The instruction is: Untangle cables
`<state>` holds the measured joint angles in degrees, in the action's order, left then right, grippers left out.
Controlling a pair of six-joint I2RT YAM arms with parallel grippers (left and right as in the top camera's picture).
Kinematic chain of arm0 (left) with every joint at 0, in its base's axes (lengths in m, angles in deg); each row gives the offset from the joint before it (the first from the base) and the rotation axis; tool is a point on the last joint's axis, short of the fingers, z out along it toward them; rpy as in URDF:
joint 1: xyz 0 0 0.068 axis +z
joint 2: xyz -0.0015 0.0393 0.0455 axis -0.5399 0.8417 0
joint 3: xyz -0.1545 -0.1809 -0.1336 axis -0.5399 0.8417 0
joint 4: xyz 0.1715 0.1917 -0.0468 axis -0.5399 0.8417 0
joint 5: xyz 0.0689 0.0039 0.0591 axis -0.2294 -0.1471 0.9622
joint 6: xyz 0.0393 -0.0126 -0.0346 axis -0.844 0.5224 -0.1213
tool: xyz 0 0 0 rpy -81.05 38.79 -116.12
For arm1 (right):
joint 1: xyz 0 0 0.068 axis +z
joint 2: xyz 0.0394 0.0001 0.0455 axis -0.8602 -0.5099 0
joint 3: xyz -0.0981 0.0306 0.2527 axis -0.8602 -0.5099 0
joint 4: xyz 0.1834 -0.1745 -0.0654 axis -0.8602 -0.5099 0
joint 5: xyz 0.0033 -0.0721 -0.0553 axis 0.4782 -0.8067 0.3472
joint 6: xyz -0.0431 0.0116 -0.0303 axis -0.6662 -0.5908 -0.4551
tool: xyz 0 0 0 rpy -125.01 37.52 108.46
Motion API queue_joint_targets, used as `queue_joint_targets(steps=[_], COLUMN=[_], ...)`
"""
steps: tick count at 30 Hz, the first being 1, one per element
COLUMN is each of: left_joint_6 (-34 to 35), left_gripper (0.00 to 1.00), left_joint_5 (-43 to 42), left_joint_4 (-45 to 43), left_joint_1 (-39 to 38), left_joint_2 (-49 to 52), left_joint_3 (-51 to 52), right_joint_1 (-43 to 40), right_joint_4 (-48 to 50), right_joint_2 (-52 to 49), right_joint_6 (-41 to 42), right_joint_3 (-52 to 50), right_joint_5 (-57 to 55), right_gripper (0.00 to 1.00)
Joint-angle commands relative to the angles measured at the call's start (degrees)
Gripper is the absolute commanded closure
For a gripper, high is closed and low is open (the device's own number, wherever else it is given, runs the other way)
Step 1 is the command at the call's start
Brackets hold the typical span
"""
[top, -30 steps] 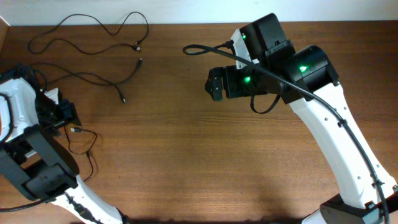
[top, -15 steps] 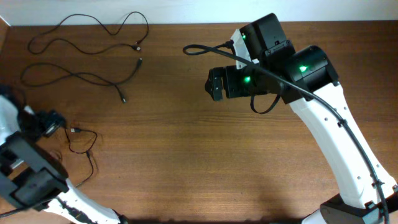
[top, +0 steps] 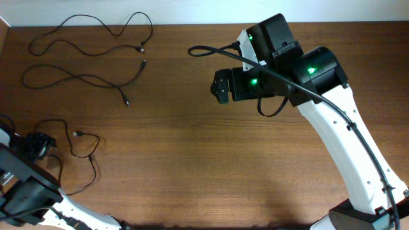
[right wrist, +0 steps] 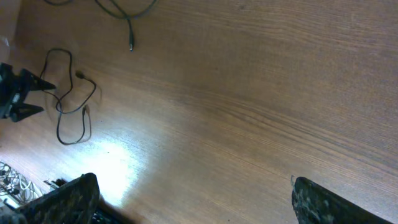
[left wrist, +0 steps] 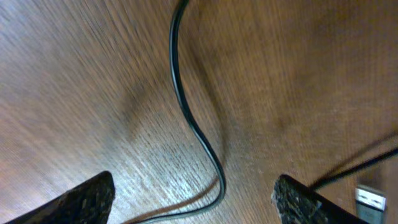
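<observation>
Currently all three cables lie on the wooden worktop (top: 192,166), in its left part.

- first cable (top: 141,47): far-left corner, a long wavy run with its plug end pointing toward the middle.
- second cable (top: 89,78): just below the first, near it but apart, doubling back on itself. One plug sits near the first cable's plug and the other lower down.
- third cable (top: 94,145): well apart from those two, at the near-left edge, in a loose loop that crosses itself.

Left end effector (top: 39,144) is at the left edge, just beside the third cable's loop. The left wrist view shows its fingers (left wrist: 87,199) spread wide. A strand of that cable lies flat on the wood between them, not pinched, so nothing is gripped. A USB plug (left wrist: 372,198) lies just beside the right-hand finger.

Right end effector (top: 220,86) hovers over bare wood near the far centre, well away from every cable. In the right wrist view its fingers (right wrist: 62,202) are fully apart and hold nothing.
</observation>
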<state>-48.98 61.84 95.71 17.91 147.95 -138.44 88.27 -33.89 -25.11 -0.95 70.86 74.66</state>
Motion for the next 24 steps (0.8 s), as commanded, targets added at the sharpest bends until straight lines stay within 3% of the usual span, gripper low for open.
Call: queue_joint_targets(steps=[1, 6, 8, 10, 14, 21, 24], left_joint_6=[0.11, 0.11, 0.11, 0.13, 0.46, 2.51, 2.58], left_gripper=[0.36, 0.84, 0.95, 1.0, 1.0, 0.99, 0.99], left_joint_5=[-1.97, -3.37, -5.55, -9.75, -20.24, -19.37, -14.12], left_joint_4=[-4.35, -7.96, -9.88, -12.26, -15.63, -14.75, -13.86], left_joint_1=[-0.07, -0.07, -0.07, -0.07, -0.07, -0.04, -0.04], left_joint_2=[0.52, 0.52, 0.5, 0.5, 0.5, 0.5, 0.5], left_joint_3=[3.52, 3.61, 3.58, 3.34, -0.61, -7.76, -7.76], right_joint_1=[0.26, 0.26, 0.26, 0.26, 0.26, 0.26, 0.26], right_joint_4=[0.13, 0.15, 0.13, 0.15, 0.13, 0.13, 0.15], right_joint_2=[0.44, 0.44, 0.44, 0.44, 0.44, 0.44, 0.44], right_joint_6=[-0.33, -0.33, -0.33, -0.33, -0.33, -0.31, -0.33], right_joint_3=[0.02, 0.02, 0.02, 0.02, 0.02, 0.02, 0.02], right_joint_5=[-0.68, -0.68, -0.68, -0.68, -0.68, -0.68, -0.68], right_gripper=[0.02, 0.02, 0.01, 0.02, 0.01, 0.02, 0.02])
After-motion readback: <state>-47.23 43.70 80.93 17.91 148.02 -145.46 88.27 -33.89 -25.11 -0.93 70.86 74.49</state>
